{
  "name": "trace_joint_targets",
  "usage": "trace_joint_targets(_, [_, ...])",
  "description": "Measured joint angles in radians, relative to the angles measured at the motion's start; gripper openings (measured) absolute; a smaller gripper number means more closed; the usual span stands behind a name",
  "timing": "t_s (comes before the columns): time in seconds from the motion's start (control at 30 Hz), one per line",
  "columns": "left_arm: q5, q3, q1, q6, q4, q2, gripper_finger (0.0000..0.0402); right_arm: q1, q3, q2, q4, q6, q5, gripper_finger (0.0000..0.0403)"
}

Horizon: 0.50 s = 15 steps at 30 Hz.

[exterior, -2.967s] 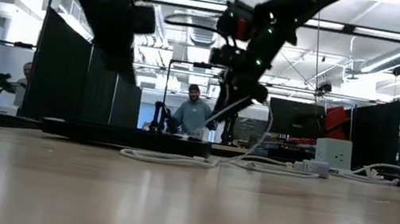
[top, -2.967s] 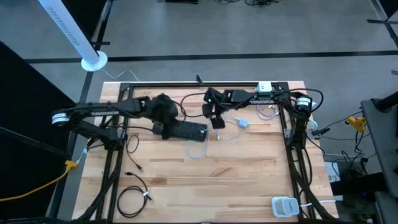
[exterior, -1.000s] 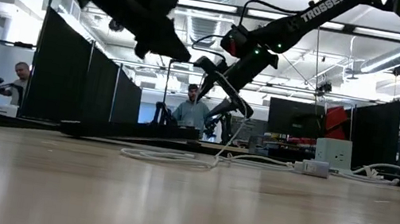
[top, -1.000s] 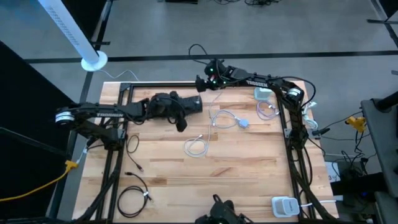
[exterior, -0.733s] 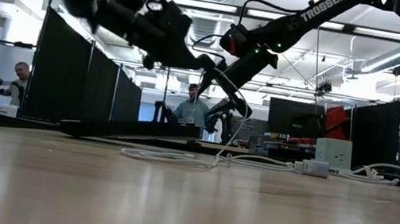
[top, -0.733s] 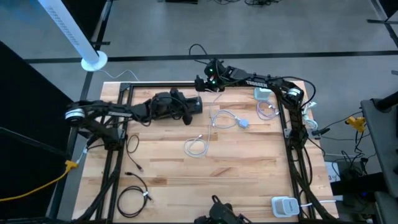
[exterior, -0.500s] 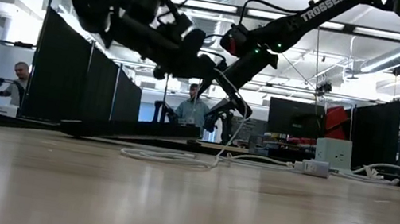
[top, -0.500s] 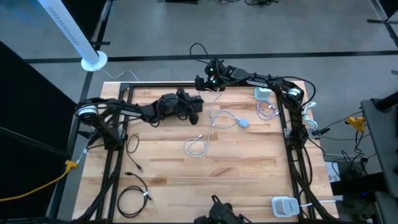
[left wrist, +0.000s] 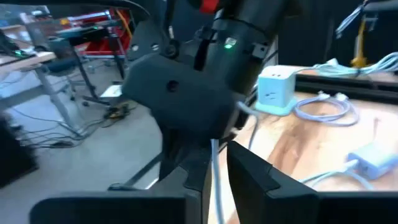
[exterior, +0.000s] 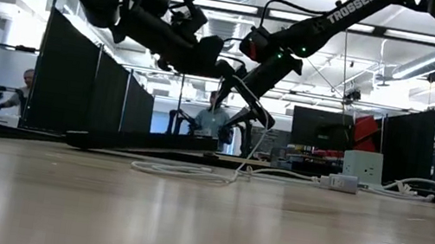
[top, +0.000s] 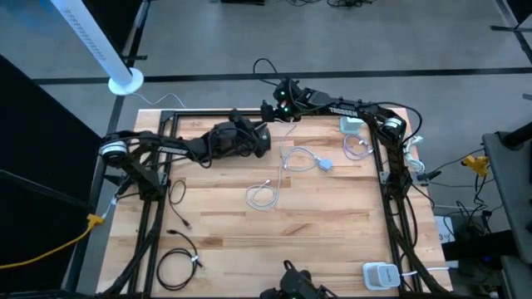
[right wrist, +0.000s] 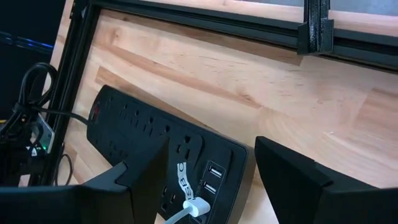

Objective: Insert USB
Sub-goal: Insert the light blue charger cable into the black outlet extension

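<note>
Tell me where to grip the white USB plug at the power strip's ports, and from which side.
Probably take the white USB plug by its short stiff body, across its flat sides, not the limp cable. Come square to the port face of the power strip, in line with the plug, as the open right hand faces.

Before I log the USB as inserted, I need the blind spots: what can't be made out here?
Right wrist view: the white USB plug sits at the picture's bottom edge; its seating in the power strip is unclear.
High view: the left arm covers the power strip.
Low view: the plug is too small.
</note>
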Motion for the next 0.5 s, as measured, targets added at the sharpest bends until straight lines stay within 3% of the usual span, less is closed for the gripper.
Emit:
trace_joint_targets(0.33, [0.002,-0.001,0.002,0.000,0.043,0.072,0.0106,0.005,0.000,0.000,0.002,0.031,-0.001,0.0219])
trace_joint_targets(0.5, [0.003,-0.001,0.000,-0.006,0.050,0.095,0.0124,0.010,0.000,0.000,0.002,0.149,-0.004,0.0224])
